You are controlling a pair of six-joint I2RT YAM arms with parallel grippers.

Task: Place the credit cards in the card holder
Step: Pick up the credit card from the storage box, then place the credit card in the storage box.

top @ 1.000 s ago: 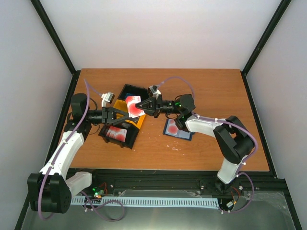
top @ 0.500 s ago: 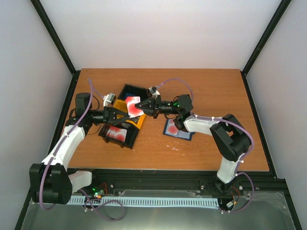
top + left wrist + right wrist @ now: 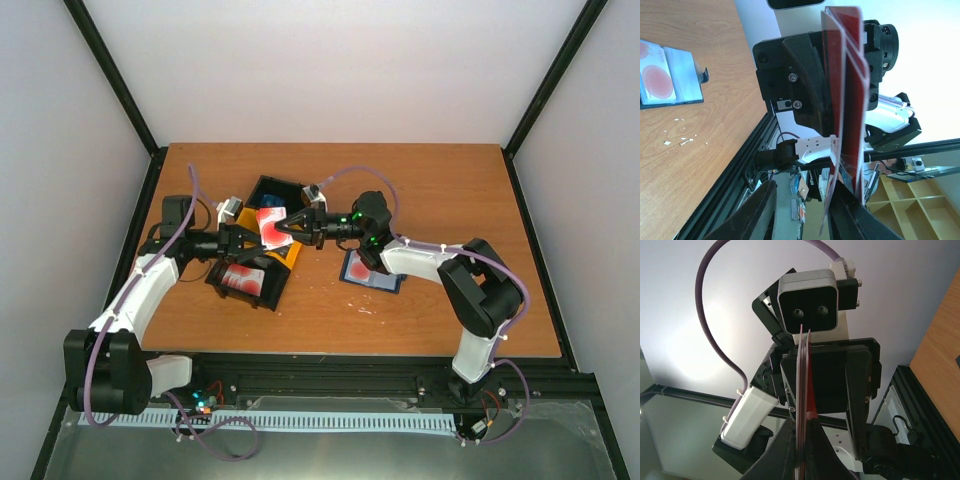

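Observation:
Two red credit cards (image 3: 268,222) are held flat above the bins, and my right gripper (image 3: 286,228) is shut on them from the right. In the right wrist view the cards (image 3: 805,370) are pinched between its fingers (image 3: 790,445). My left gripper (image 3: 251,243) reaches in from the left. Its jaws are open around one of the cards (image 3: 847,75), which lies against one finger (image 3: 847,215), while the other finger (image 3: 757,212) stands apart. The card holder (image 3: 372,270) lies open on the table to the right with a red card inside; it also shows in the left wrist view (image 3: 670,75).
A black bin (image 3: 245,283) with more red cards sits under the left gripper. A yellow bin (image 3: 287,256) lies below the held cards, with another black bin (image 3: 275,188) behind it. White crumbs (image 3: 677,144) are scattered near the holder.
The right arm carried the cards a little left and the left gripper came in around one of them, its jaws narrower than a second ago.

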